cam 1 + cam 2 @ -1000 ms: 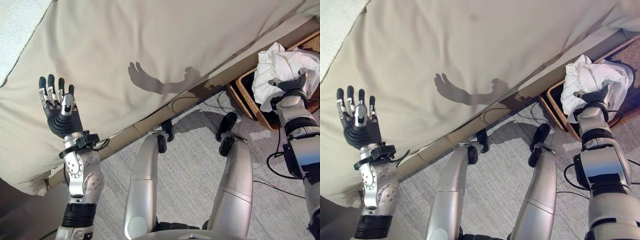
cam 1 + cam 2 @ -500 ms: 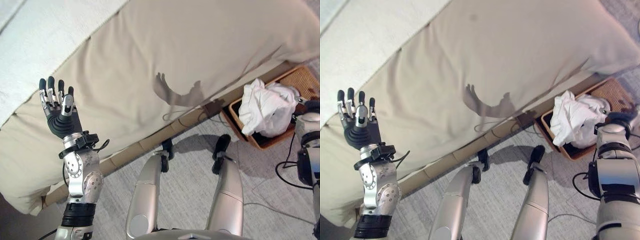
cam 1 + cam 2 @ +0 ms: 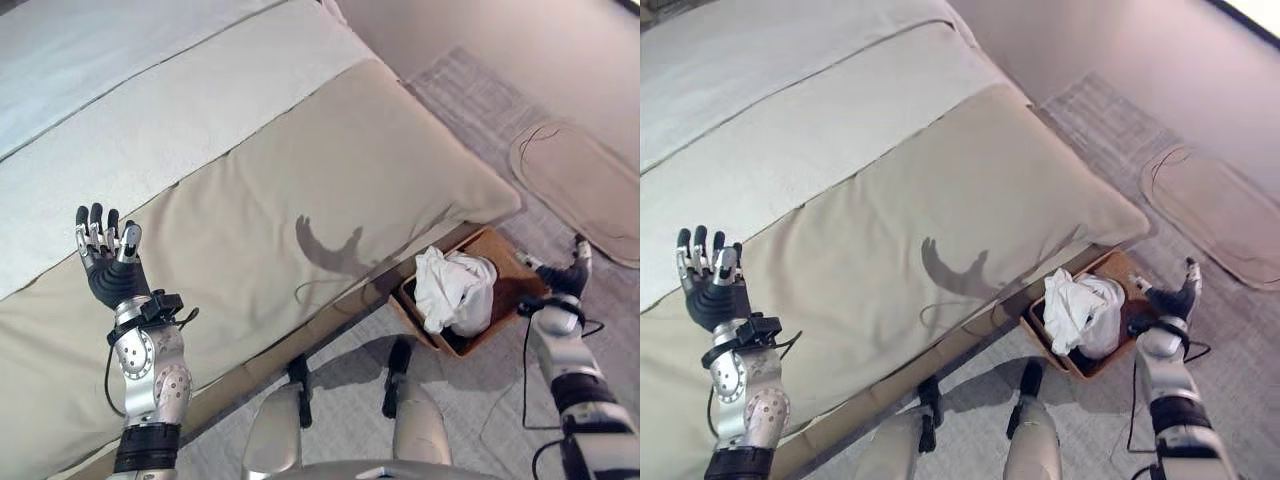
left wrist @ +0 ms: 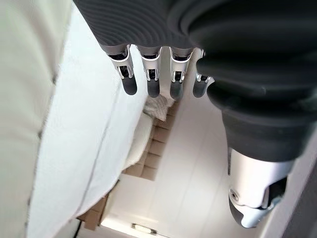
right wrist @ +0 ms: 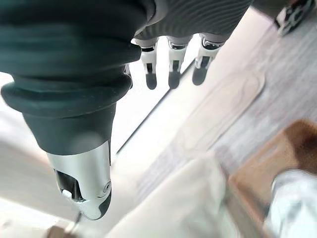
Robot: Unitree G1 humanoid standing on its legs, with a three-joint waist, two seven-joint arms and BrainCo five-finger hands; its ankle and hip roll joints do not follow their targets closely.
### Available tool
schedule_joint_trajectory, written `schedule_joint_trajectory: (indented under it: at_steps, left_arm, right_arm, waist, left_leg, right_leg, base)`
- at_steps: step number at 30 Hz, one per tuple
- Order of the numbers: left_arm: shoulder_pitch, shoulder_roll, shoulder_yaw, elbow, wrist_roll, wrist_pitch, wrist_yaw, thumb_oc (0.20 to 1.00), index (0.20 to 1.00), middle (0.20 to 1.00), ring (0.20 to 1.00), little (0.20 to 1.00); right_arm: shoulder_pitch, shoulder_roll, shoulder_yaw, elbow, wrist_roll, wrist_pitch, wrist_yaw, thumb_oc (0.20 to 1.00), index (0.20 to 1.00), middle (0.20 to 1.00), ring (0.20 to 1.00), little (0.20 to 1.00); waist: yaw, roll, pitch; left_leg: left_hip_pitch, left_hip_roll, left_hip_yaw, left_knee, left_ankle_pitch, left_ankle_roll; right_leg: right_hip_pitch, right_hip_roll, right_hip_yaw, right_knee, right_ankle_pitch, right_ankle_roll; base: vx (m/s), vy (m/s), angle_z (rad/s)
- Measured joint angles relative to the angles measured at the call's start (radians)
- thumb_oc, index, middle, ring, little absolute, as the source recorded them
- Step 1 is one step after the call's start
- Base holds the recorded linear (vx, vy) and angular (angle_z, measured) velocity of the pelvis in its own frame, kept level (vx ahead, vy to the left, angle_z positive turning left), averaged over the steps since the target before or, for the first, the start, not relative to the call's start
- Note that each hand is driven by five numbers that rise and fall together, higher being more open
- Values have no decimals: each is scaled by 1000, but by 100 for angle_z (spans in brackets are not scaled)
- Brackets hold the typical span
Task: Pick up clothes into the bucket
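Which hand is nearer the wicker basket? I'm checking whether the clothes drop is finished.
The right hand. It is open just beside the wicker basket, which holds the white clothes. The left hand is raised open over the bed, far across from the basket.

Crumpled white clothes (image 3: 452,290) lie in the seemingly wicker bucket (image 3: 500,252).

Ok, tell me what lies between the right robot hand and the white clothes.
Just the basket's empty brown part and rim; right robot hand hangs open beside it, clothes inside, in the left eye view.
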Motion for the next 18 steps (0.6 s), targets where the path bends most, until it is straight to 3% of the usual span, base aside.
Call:
schedule_joint_trajectory:
  at_steps: [3, 8, 15, 18]
  left_arm:
    - [21, -9, -1, 29, 11, 16, -22, 1000, 1000, 1000, 1000, 1000]
    - [61, -19, -27, 46, 69, 62, -52, 1000, 1000, 1000, 1000, 1000]
    - [109, -34, -131, 97, 157, 86, -88, 1000, 1000, 1000, 1000, 1000]
    - [110, -33, -161, 175, 192, 104, -99, 1000, 1000, 1000, 1000, 1000]
  right_arm:
    - [73, 72, 18, -42, -5, -13, 56, 1000, 1000, 1000, 1000, 1000]
    - [150, 157, 149, -109, 0, -34, 171, 1000, 1000, 1000, 1000, 1000]
    - [199, 196, 255, -105, -11, -36, 234, 1000, 1000, 1000, 1000, 1000]
    - [199, 197, 260, -72, -17, -36, 247, 1000, 1000, 1000, 1000, 1000]
  waist:
    - [-2, -7, -20]
    - [-1, -20, -64]
    - [-1, -33, -150]
    - [-1, -36, -157]
  left_leg:
    - [72, 6, 0, -59, 10, -8]
    - [169, 18, 12, -132, 30, -20]
    - [238, 36, 27, -172, 33, -26]
    - [266, 38, 33, -182, 38, -32]
  right_leg:
    - [81, 20, -15, -71, 16, 4]
    - [184, 52, -22, -169, 47, 5]
    - [236, 76, -18, -191, 46, 9]
    - [257, 78, -14, -191, 46, 9]
  base:
    - [89, -10, 2]
    - [55, 18, -6]
    - [35, 9, -5]
    - [57, 3, -5]
